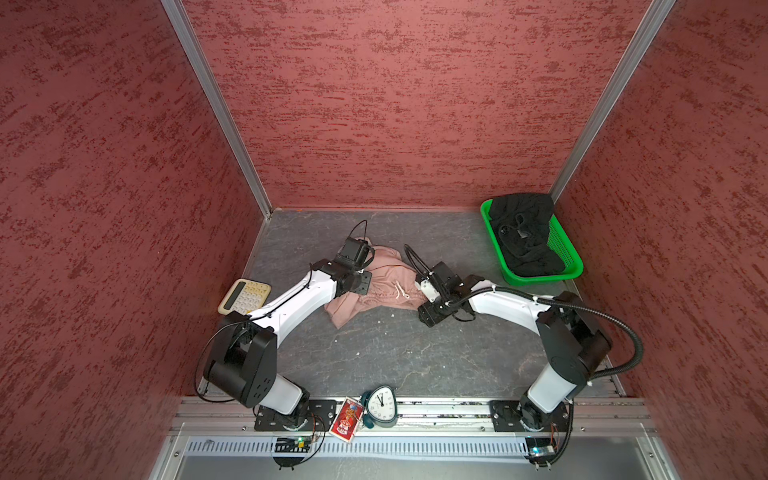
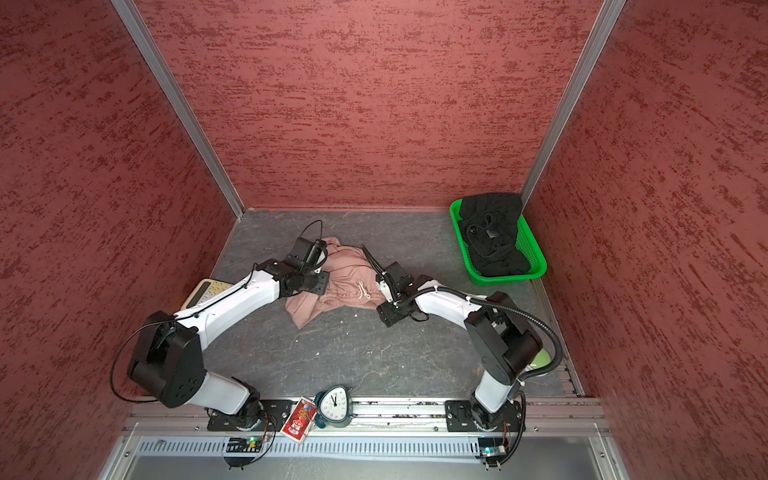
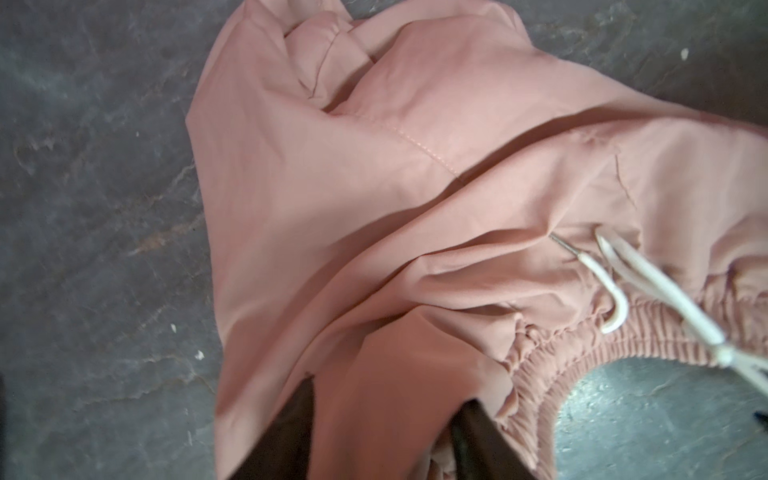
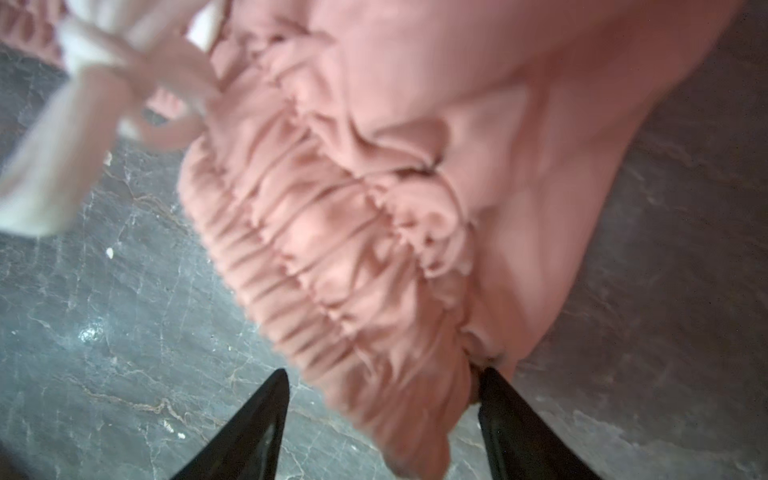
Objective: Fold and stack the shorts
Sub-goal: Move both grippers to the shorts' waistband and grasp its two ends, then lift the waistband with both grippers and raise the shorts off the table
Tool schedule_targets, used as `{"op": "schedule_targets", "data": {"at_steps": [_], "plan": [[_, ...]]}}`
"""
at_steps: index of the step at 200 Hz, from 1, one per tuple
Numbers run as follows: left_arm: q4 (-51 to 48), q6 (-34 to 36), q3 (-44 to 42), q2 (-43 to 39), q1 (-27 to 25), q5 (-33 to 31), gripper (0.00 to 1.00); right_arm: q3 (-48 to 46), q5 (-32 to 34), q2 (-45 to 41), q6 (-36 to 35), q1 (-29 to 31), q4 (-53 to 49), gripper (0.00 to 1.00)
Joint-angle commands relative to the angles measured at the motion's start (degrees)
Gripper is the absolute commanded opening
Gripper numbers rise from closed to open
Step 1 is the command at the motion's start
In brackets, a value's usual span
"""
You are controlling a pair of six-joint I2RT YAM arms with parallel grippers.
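The pink shorts point(image 1: 374, 286) lie in a messy heap on the gray desk point(image 1: 395, 353), near the middle and a bit to the back. In both top views the two arms reach in from each side, and the heap sits between them.

The left gripper point(image 3: 390, 395) is at one side of the heap. Its dark fingers point(image 3: 291, 432) stand apart, so it is open. Pink cloth lies loose between them and hides part of them.

The right gripper point(image 4: 385, 370) is at the other side, by the waistband point(image 4: 332, 257). Its two black fingers are wide apart, so it is open too. The bunched waistband pokes in between them and seems to touch one tip, but nothing is pinched.

A white string point(image 3: 665, 291) from the waistband lies on top of the pink cloth.

The black shorts point(image 1: 525, 232) sit crumpled in a green basket point(image 1: 540, 278) in the back right corner, well apart from the pink shorts.

A calculator point(image 1: 243, 296) lies by the left arm. A small clock point(image 1: 382, 406) stands at the front edge.
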Motion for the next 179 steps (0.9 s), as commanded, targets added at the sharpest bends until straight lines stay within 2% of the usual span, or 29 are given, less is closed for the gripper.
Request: {"op": "schedule_targets", "data": {"at_steps": [1,11,36,72,83,97,115,119,126,132,151,169,179], "plan": [[-0.90,-0.72,-1.09,-2.23,-0.59,0.25,0.62,-0.63,9.37,-0.65,-2.80,0.28,4.36,0.71],[-1.40,-0.97,-1.10,-2.67,-0.70,0.03,0.65,-0.58,10.79,0.24,-3.26,0.37,5.00,0.68],[-1.48,-1.42,-1.44,-4.45,-0.61,-0.02,0.65,-0.32,10.30,1.84,-4.45,1.32,5.25,0.67],[-1.68,-1.67,-0.89,-5.16,-0.60,-0.15,0.66,-0.48,17.04,2.91,-5.03,3.27,4.87,0.65],[-2.46,-1.93,-0.34,-5.40,-0.74,0.32,0.67,-0.55,17.43,3.11,-4.62,3.32,5.16,0.55],[-5.26,-3.51,1.01,-6.34,-1.55,0.51,0.72,-0.47,16.49,2.56,-3.76,3.26,5.74,0.34],[-9.70,-8.61,2.50,-8.04,-2.46,2.64,0.84,-0.47,13.78,1.11,-2.11,3.27,6.97,0.09],[-10.38,-10.44,2.53,-8.43,-2.44,4.01,0.85,-0.47,13.48,0.98,-1.90,3.27,7.28,0.06],[-11.01,-13.83,2.12,-9.21,-2.50,7.57,0.94,-0.43,12.98,0.63,-1.34,3.27,7.64,0.00],[-11.33,-16.14,1.39,-9.87,-2.62,10.40,1.00,-0.31,12.79,0.48,-1.02,3.27,7.82,0.00],[-10.87,-23.90,-1.63,-12.62,-3.82,15.68,0.99,-0.29,13.04,0.00,0.03,3.16,8.20,0.00],[-5.61,-30.17,-6.42,-16.17,-5.89,19.00,1.00,-0.47,13.30,-0.26,0.98,2.98,8.38,0.00],[-2.14,-32.94,-9.38,-17.76,-6.32,20.16,0.96,-0.77,13.39,-0.62,1.57,2.83,8.68,0.00]]}}
